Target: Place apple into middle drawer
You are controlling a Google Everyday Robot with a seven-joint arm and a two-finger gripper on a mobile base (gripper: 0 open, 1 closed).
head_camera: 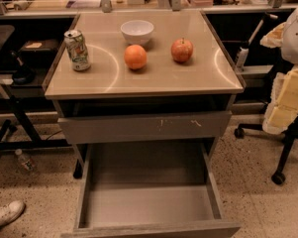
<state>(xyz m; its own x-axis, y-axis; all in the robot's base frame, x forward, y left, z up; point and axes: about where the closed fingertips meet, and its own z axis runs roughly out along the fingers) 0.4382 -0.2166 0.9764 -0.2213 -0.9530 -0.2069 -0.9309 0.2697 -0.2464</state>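
The apple (181,50), red with yellowish patches and a short stem, sits on the cabinet top (188,78) right of centre. The middle drawer (148,202) is pulled far out below, wide and grey, with nothing lying on its flat floor. My gripper is in view; its white rounded shape (296,31) shows at the right edge, with yellowish fingers below.
An orange (135,57), a white bowl (137,31) and a drink can (77,50) share the cabinet top. The drawer with whitish scratches (143,127) sits above the open one. An office chair stands right; a shoe (5,214) and bottle (24,160) lie left.
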